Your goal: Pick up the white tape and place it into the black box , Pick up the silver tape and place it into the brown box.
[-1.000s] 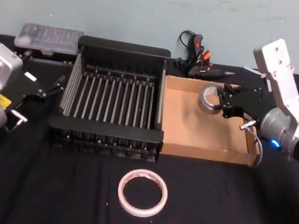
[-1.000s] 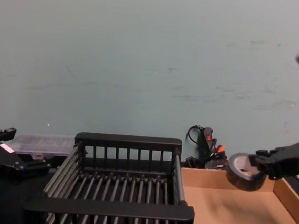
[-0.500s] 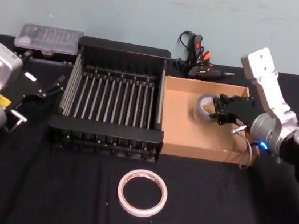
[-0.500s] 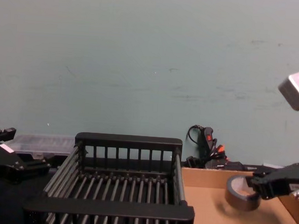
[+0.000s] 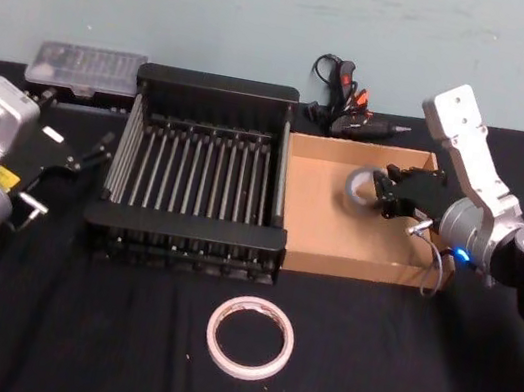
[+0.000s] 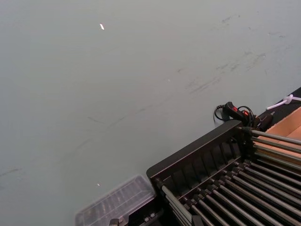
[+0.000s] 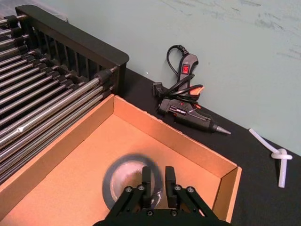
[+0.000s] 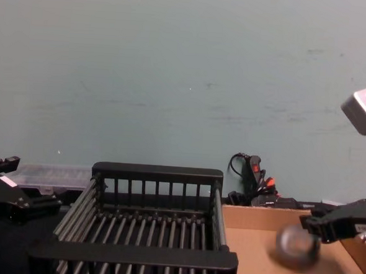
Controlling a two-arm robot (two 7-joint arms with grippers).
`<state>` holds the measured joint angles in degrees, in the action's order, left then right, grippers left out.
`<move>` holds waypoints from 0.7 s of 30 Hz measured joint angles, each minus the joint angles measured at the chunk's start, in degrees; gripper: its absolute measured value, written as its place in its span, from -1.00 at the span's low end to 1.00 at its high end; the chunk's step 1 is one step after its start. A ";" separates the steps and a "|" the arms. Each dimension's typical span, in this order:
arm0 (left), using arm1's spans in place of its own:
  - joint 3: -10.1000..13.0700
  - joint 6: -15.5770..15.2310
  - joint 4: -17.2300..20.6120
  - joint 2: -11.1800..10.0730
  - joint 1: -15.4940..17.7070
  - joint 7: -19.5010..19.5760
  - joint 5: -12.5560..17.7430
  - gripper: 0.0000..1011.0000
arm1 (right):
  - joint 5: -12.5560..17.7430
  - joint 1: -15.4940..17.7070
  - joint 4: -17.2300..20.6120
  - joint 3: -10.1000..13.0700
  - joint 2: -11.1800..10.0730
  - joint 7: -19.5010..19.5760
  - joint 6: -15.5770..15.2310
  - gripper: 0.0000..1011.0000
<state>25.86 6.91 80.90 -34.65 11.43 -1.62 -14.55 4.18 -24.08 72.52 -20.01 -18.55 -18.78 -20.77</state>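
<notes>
The silver tape [image 5: 359,187] is a motion-blurred roll [image 7: 130,181] inside the brown box [image 5: 351,267], just below and free of my right gripper [image 5: 383,191], whose fingers [image 7: 146,181] stand slightly open over the box's far right part. In the chest view the silver tape [image 8: 297,246] is a blur low in the brown box [image 8: 259,217], under the right gripper [image 8: 319,227]. The white tape [image 5: 250,337] lies flat on the black cloth in front of the black box [image 5: 219,83]. My left gripper [image 5: 97,153] rests open at the far left, beside the black box.
A glue gun with its coiled cord [image 5: 344,104] lies behind the brown box. A clear plastic case [image 5: 83,68] sits behind the black box's left corner. A knotted white strip [image 7: 278,159] lies on the cloth to the right of the glue gun.
My right gripper came down into the brown box with the silver tape. Since half a second ago the tape has left the fingers and is dropping, blurred. The left arm stayed still.
</notes>
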 joint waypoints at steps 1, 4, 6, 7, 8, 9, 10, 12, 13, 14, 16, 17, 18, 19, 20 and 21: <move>0.00 0.00 0.00 0.00 0.00 0.00 0.00 0.98 | 0.01 0.00 0.01 0.00 -0.01 0.00 -0.01 -0.59; 0.00 0.00 0.00 0.00 0.00 0.00 0.00 0.98 | 0.05 0.01 0.05 0.00 -0.02 -0.02 -0.02 -0.42; 0.00 0.00 0.00 0.00 0.00 0.00 0.00 0.98 | 0.08 0.02 0.08 0.00 -0.03 -0.03 -0.04 -0.31; 0.00 0.00 0.00 0.00 0.00 0.00 0.00 0.98 | 0.09 0.03 0.09 0.00 -0.04 -0.03 -0.04 -0.22; 0.00 0.00 0.00 0.00 0.00 0.00 0.00 0.98 | 0.10 0.03 0.09 0.00 -0.04 -0.03 -0.05 -0.15; 0.00 0.00 0.00 0.00 0.00 0.00 0.00 0.98 | 0.11 0.04 0.11 0.00 -0.05 -0.04 -0.06 -0.11; 0.00 0.00 0.00 0.00 0.00 0.00 0.00 0.98 | 0.11 0.05 0.11 0.00 -0.06 -0.04 -0.06 -0.11; 0.00 0.00 0.00 0.00 0.00 0.00 0.00 0.98 | 0.12 0.06 0.13 0.00 -0.06 -0.06 -0.06 0.08; 0.00 0.00 0.00 0.00 0.00 0.00 0.00 0.98 | 0.13 0.06 0.14 0.00 -0.07 -0.06 -0.06 0.13; 0.00 0.00 0.00 0.00 0.00 0.00 0.00 0.98 | 0.13 0.07 0.14 0.00 -0.07 -0.06 -0.06 0.17; 0.00 0.00 0.00 0.00 0.00 0.00 0.00 0.98 | 0.14 0.08 0.16 0.00 -0.08 -0.06 -0.06 0.29; 0.00 0.00 0.00 0.00 0.00 0.00 0.00 0.98 | 0.14 0.08 0.16 0.00 -0.08 -0.06 -0.07 0.36; 0.00 0.00 0.00 0.00 0.00 0.00 0.00 0.98 | 0.15 0.08 0.16 0.00 -0.09 -0.06 -0.06 0.47; 0.00 0.00 0.00 0.00 0.00 0.00 0.00 0.98 | 0.15 0.09 0.17 0.00 -0.09 -0.07 -0.06 0.52; 0.00 0.00 0.00 0.00 0.00 0.00 0.00 0.98 | 0.16 0.09 0.17 0.00 -0.10 -0.07 -0.07 0.56; 0.00 0.00 0.00 0.00 0.00 0.00 0.00 0.98 | 0.16 0.08 0.18 0.00 -0.10 -0.08 -0.06 0.63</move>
<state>25.86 6.91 80.90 -34.64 11.43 -1.62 -14.55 4.34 -24.00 72.70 -20.01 -18.65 -18.86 -20.84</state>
